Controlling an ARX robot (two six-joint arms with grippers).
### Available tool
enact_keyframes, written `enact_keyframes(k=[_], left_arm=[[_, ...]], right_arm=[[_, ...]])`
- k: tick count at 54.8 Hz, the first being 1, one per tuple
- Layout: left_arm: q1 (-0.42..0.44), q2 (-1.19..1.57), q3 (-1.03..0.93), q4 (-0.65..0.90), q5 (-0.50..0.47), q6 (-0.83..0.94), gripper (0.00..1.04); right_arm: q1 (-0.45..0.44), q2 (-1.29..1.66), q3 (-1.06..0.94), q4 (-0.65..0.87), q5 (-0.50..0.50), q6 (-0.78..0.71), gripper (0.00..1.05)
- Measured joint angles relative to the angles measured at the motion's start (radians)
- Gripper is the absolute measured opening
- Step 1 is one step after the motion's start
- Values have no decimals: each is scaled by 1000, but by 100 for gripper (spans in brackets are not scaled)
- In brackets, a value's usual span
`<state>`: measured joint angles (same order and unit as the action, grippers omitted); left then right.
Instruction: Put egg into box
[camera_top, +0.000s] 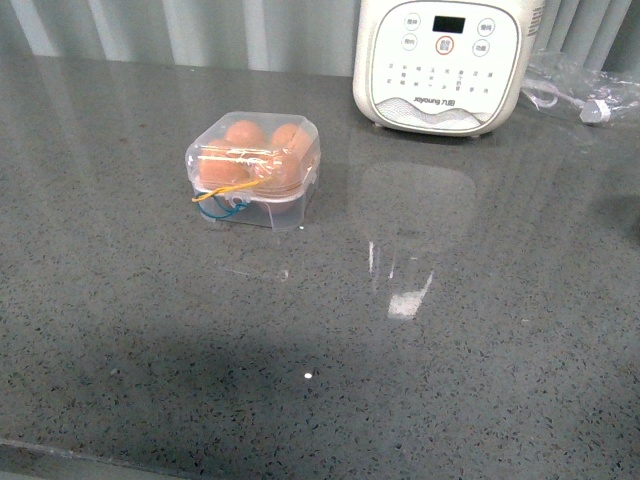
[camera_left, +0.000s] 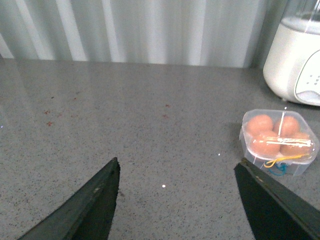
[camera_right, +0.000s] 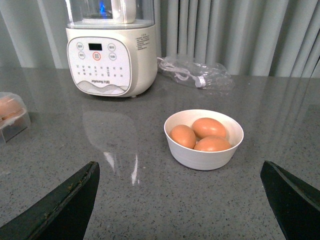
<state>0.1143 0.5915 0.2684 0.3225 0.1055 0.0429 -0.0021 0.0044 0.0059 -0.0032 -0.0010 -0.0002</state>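
The box (camera_top: 254, 170), a small clear plastic case with yellow and blue bands, stands on the grey counter with its lid down. Orange-brown eggs (camera_top: 243, 134) fill it. It also shows in the left wrist view (camera_left: 278, 141), and its edge shows in the right wrist view (camera_right: 11, 119). Three more like eggs (camera_right: 208, 127) lie in a white bowl (camera_right: 201, 158). My left gripper (camera_left: 178, 167) is open and empty above bare counter, off to the side of the box. My right gripper (camera_right: 180, 170) is open and empty, short of the bowl. Neither arm shows in the front view.
A big white appliance (camera_top: 445, 62) stands at the back of the counter, also in the right wrist view (camera_right: 111, 47). A crumpled clear plastic bag (camera_right: 197, 74) lies beside it. A pleated curtain (camera_left: 140, 30) runs behind the counter.
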Motion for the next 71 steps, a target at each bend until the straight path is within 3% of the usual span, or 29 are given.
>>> enact_keyframes(k=[3,6,18,71], left_arm=[[-16,-30,-37,6,-14,-20,50],[-76,-57,-69,6,-93,-28,38],[-114,-129,-134,4,-104,-35,4],[-114,-434,-240,-162,-106,-44,4]], right_arm=[[0,0,0,0,0,0,97],[0,0,0,0,0,0,97],[0,0,0,0,0,0,97],[0,0,0,0,0,0,97]])
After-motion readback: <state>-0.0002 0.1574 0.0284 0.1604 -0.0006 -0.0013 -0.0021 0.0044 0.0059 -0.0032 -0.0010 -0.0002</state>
